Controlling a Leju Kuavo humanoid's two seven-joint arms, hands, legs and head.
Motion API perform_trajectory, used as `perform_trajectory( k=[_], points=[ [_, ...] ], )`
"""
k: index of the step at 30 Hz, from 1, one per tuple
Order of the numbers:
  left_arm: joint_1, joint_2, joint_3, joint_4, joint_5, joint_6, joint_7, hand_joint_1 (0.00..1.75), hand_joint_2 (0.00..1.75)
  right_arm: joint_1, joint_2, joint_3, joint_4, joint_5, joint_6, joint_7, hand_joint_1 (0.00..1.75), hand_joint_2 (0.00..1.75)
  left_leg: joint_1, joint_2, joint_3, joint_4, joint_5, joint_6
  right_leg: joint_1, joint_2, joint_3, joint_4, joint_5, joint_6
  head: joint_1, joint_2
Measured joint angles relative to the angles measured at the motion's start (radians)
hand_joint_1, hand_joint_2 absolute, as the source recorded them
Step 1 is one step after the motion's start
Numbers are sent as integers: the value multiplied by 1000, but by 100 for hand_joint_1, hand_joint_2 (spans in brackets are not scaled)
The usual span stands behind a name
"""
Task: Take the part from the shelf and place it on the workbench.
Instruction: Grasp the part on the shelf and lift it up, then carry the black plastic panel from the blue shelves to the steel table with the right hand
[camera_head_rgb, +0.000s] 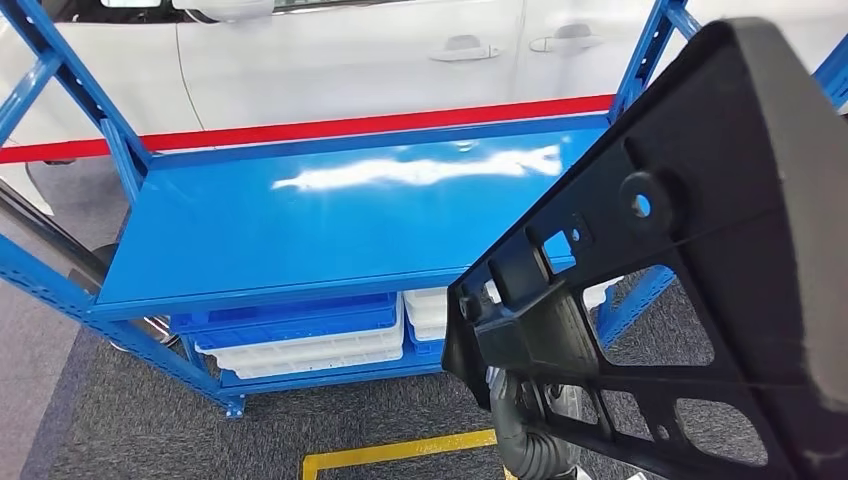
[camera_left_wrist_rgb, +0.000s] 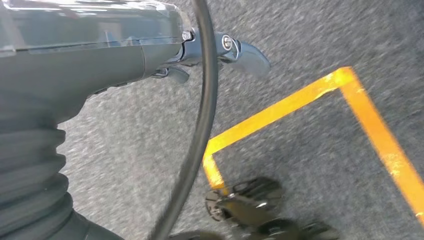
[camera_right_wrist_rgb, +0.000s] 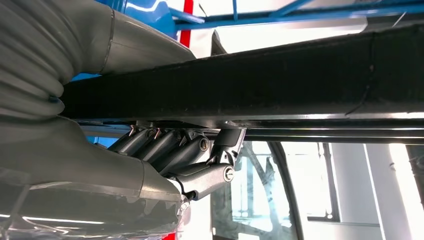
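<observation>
Blue shelf (camera_head_rgb: 330, 215): top level bare, white and blue trays (camera_head_rgb: 300, 335) below. Black part (camera_head_rgb: 680, 290): raised before the shelf, held by right hand (camera_right_wrist_rgb: 165, 150), fingers (camera_right_wrist_rgb: 200, 150) curled under its edge. Left hand (camera_left_wrist_rgb: 210, 50): over carpet, holding nothing, fingers' spread unclear.

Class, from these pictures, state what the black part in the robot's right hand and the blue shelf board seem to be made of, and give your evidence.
Black part: probably moulded plastic, matte, shown by its ribs and cut-out holes. Blue shelf board: likely painted metal, glossy, since it gives bright reflections. The right hand grips the part.
</observation>
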Motion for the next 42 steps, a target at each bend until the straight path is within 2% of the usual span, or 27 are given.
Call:
perform_trajectory(
  k=[2,3,4,5,7,8,9,10,12,14,15,17,19,21,23,24,25,26,28,30,32,34,36,38,39,41,42],
  points=[
    [-2,0,2,-1,0,0,-1,0,175,0,0,-1,0,1,1,-1,175,175,-1,1,-3,-19,14,11,-2,-2,-2,-8,17,13,0,0],
    [-2,0,3,-1,0,0,-1,0,175,1,0,-1,0,2,1,-1,175,175,1,2,-10,-27,28,18,-2,0,-7,-4,10,19,0,0],
    [-3,1,4,-1,0,0,-1,0,175,2,0,-2,0,2,1,-1,175,175,4,4,-19,-34,44,25,-3,2,-15,12,-17,23,0,0],
    [-3,1,4,-1,-1,0,-1,0,175,2,0,-2,0,2,1,-1,175,175,7,7,-31,-39,60,30,-4,4,-27,49,-63,28,0,0],
    [-2,1,5,-1,-1,0,-1,0,175,3,0,-3,0,2,1,-1,175,175,5,9,-62,-36,83,34,-9,6,-54,167,-164,35,0,0],
    [-2,1,6,-1,-1,-1,-1,0,175,4,0,-3,0,2,1,-1,175,175,5,9,-78,-32,93,33,-11,6,-61,223,-185,39,0,0],
    [-2,1,6,-1,-2,-3,-1,0,175,6,0,-3,0,2,1,-2,175,175,5,9,-94,-27,101,31,-13,6,-58,256,-181,43,0,0],
    [-1,1,6,-1,-4,-5,-1,0,175,8,-1,-4,1,2,1,-4,175,175,5,9,-112,-21,109,28,-15,6,-37,255,-158,45,0,0],
    [0,1,7,-1,-7,-10,-2,0,175,18,-2,-4,1,-2,0,-15,175,175,6,9,-142,-3,120,20,-20,6,51,154,-114,47,0,0],
    [2,1,8,-2,-8,-12,-4,0,175,26,-4,-4,2,-9,-2,-31,175,175,5,7,-164,17,128,10,-18,7,137,27,-122,41,0,0],
    [2,1,8,-2,-8,-13,-4,0,175,30,-5,-4,3,-11,-2,-37,175,175,4,7,-170,23,132,3,-16,8,156,-8,-134,36,0,0],
    [4,1,10,-2,-8,-14,-5,0,175,36,-7,-4,4,-14,-4,-42,175,175,6,7,-175,25,142,-11,-12,8,154,-20,-132,20,0,0],
    [6,1,13,-2,-8,-14,-5,0,175,39,-8,-3,6,-15,-8,-43,175,175,11,5,-189,49,117,-23,-13,5,143,-24,-117,0,0,0],
    [7,0,15,-2,-9,-14,-5,0,175,40,-9,-3,6,-15,-11,-44,175,175,15,4,-225,145,37,-32,-13,2,126,-25,-102,-12,0,0],
    [7,0,18,-2,-10,-14,-4,0,175,42,-10,-3,9,-16,-12,-44,175,175,16,4,-261,270,-33,-37,-10,2,108,-22,-89,-15,0,0],
    [7,0,19,-2,-10,-14,-4,0,175,43,-10,-3,11,-16,-13,-44,175,175,16,4,-261,300,-41,-38,-8,2,99,-20,-83,-15,0,0],
    [8,0,21,-2,-10,-14,-4,0,175,43,-10,-3,12,-16,-14,-43,175,175,16,4,-242,291,-30,-37,-7,2,92,-18,-79,-14,0,0],
    [8,0,22,-2,-11,-14,-4,0,175,44,-11,-3,14,-17,-15,-43,175,175,15,4,-204,244,-6,-33,-6,2,86,-16,-75,-12,0,0],
    [7,1,24,-2,-12,-14,-4,0,175,44,-11,-3,14,-19,-17,-43,175,175,12,3,-106,96,33,-20,-4,2,79,-12,-70,-8,0,0],
    [6,2,25,-2,-15,-14,-4,0,175,44,-11,-2,15,-21,-18,-43,175,175,5,1,-57,13,45,-10,-4,2,74,-11,-63,2,0,0],
    [7,2,25,-2,-17,-14,-4,0,175,44,-12,-1,15,-24,-19,-42,175,175,0,1,-59,3,53,-2,-6,1,71,-13,-54,17,0,0],
    [6,2,26,-2,-17,-14,-3,0,175,44,-12,-1,15,-26,-21,-42,175,175,5,5,-62,-12,68,11,-6,3,63,2,-70,27,0,0],
    [5,2,26,-2,-17,-14,-3,0,175,45,-14,-1,15,-27,-26,-41,175,175,10,8,-71,-22,83,24,-7,6,28,84,-138,35,0,0],
    [5,2,26,-2,-17,-14,-2,0,175,47,-18,-1,16,-29,-31,-41,175,175,8,8,-88,-18,92,29,-10,7,-23,215,-212,42,0,0],
    [5,2,26,-2,-17,-14,-2,0,175,49,-20,-1,17,-30,-33,-40,175,175,8,8,-97,-15,95,29,-12,7,-37,260,-227,45,0,0],
    [6,2,26,-2,-18,-15,-2,0,175,50,-23,-1,18,-33,-35,-40,175,175,9,9,-113,-4,99,27,-17,7,-19,254,-204,51,0,0],
    [5,1,27,-2,-17,-15,-2,0,175,51,-24,-1,19,-36,-36,-40,175,175,10,8,-120,3,100,25,-20,7,18,196,-171,52,0,0]
  ],
)
